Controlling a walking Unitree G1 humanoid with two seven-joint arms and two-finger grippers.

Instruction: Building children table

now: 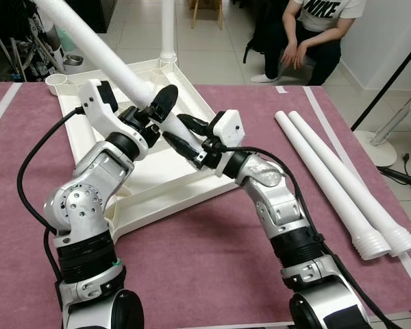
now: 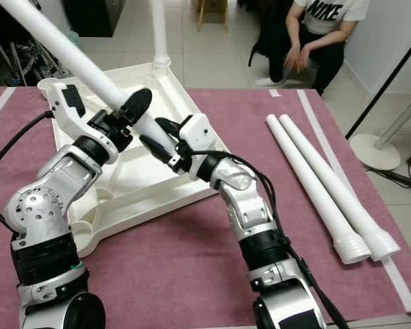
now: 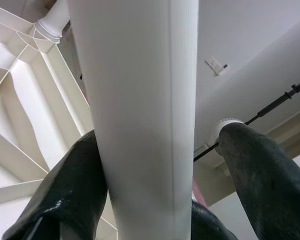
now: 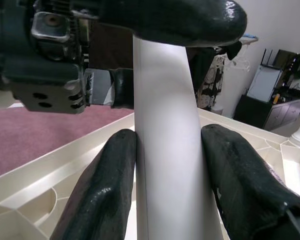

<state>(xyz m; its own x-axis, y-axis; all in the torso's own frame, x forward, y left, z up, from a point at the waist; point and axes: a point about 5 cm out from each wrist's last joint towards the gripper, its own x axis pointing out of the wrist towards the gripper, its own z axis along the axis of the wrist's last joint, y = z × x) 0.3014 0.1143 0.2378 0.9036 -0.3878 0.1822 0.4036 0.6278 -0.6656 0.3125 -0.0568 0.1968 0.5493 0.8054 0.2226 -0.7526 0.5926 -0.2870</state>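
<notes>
A white table top [image 1: 166, 203] lies upside down on the maroon mat. One white table leg [image 1: 167, 27] stands upright in its far corner socket. A second white leg [image 1: 89, 41] slants from the upper left down toward the middle of the table top. My left gripper [image 1: 157, 104] is open around this slanted leg, one finger [image 3: 65, 195] against its side. Just below, my right gripper [image 1: 186, 136] is shut on the same leg [image 4: 165, 125], its fingers [image 4: 105, 190] pressing both sides close above the ribbed underside.
Two loose white legs [image 1: 332, 181] lie side by side on the mat to my right. A person [image 1: 315, 31] crouches on the tiled floor beyond the mat. A round stand base [image 1: 378, 147] and cables sit off the mat's right edge. An open socket [image 1: 55, 82] shows at the far left corner.
</notes>
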